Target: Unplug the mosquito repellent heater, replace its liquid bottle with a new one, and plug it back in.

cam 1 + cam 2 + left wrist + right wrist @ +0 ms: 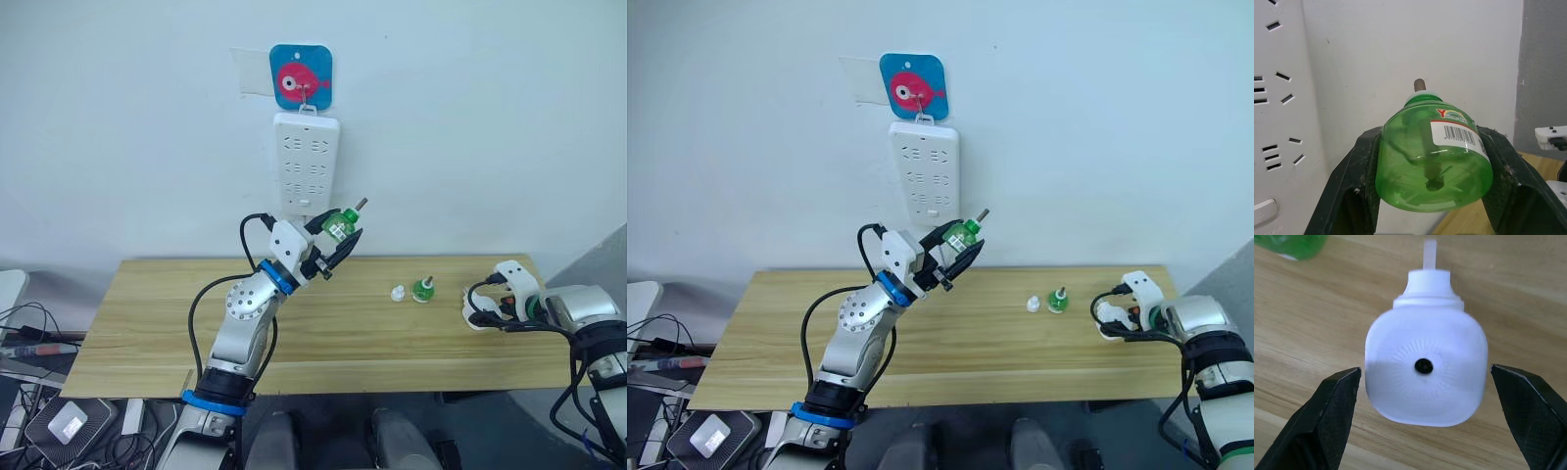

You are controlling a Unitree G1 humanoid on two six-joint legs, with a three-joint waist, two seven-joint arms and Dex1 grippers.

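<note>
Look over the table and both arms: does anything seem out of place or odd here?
Nothing looks spilled or broken. The mosquito repellent heater lies unplugged on the table, and a small white cap sits loose beside a green bottle.

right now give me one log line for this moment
left claw: shut on green bottle, raised near power strip | right claw: open around heater on table | heater: unplugged

Even, diffuse indoor light fills the head views, bright on the pale wall [490, 127] and wooden table [333, 333], with only faint soft shadows and no harsh glare. Between the left gripper [1432, 205] fingers the green bottle [1435, 161] is sharp, with small highlights on its plastic. Beyond the right gripper [1425, 421], the white heater [1425, 377] is slightly soft, its far end and the table behind it blurred
</note>
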